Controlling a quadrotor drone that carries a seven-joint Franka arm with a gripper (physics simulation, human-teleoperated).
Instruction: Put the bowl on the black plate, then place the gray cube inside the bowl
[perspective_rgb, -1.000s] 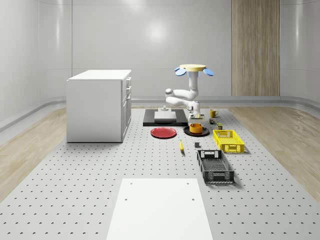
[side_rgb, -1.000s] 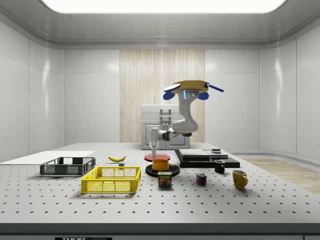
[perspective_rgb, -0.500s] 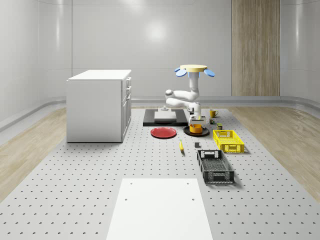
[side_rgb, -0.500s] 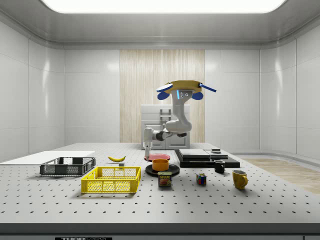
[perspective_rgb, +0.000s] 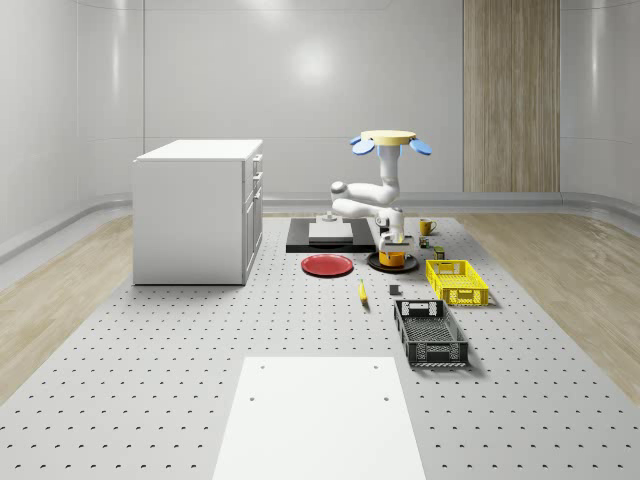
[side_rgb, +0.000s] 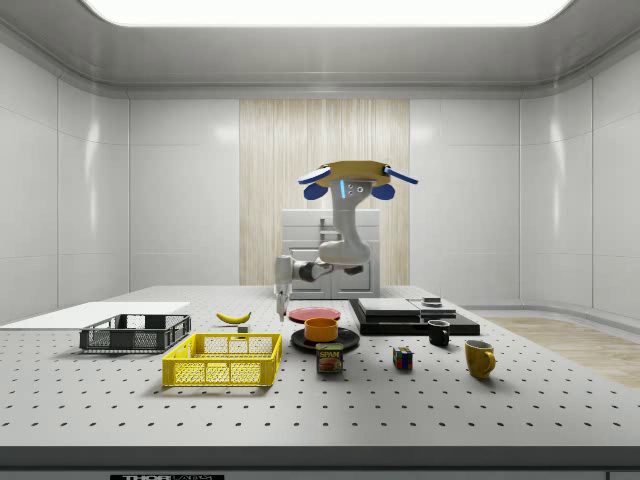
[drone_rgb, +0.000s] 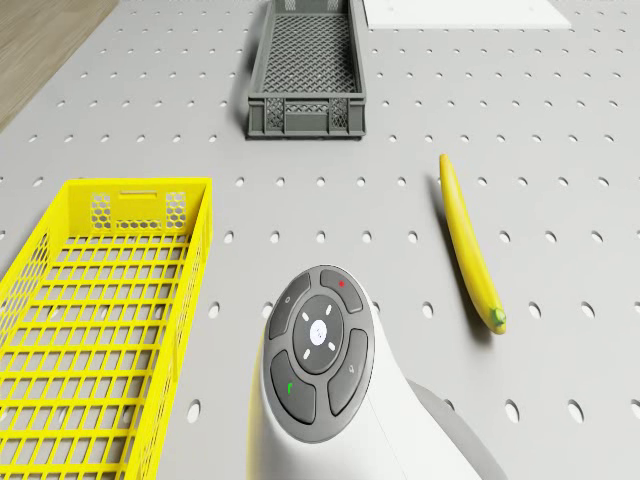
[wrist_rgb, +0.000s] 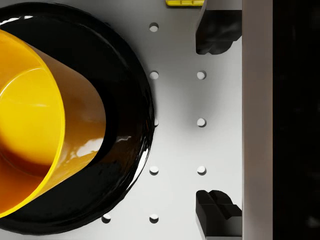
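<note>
An orange bowl (perspective_rgb: 392, 257) (side_rgb: 321, 328) (wrist_rgb: 30, 130) stands upright on the black plate (perspective_rgb: 405, 266) (side_rgb: 340, 341) (wrist_rgb: 125, 75). A small gray cube (perspective_rgb: 394, 290) lies on the table, in front of the plate in the whole-scene view. The drone (perspective_rgb: 390, 138) (side_rgb: 347, 172) hovers above the table close to the plate. My gripper (side_rgb: 282, 292) (wrist_rgb: 216, 122) points down and is open, with nothing between its fingers. It hangs above the table to the left of the bowl in the side view, just outside the plate's rim.
A yellow crate (drone_rgb: 100, 320) (perspective_rgb: 456, 280), a gray crate (drone_rgb: 305, 70) (perspective_rgb: 430, 330) and a banana (drone_rgb: 468, 245) (perspective_rgb: 362, 291) lie nearby. A red plate (perspective_rgb: 327, 265), a black platform (perspective_rgb: 325, 238) and a white cabinet (perspective_rgb: 200, 210) stand further off. A can (side_rgb: 330, 358) and mugs (side_rgb: 479, 357) sit at the table's side.
The drone and arm have drifted toward the side view's left. The open gripper went from over the bowl's edge to beside the plate. The bowl stayed on the plate.
</note>
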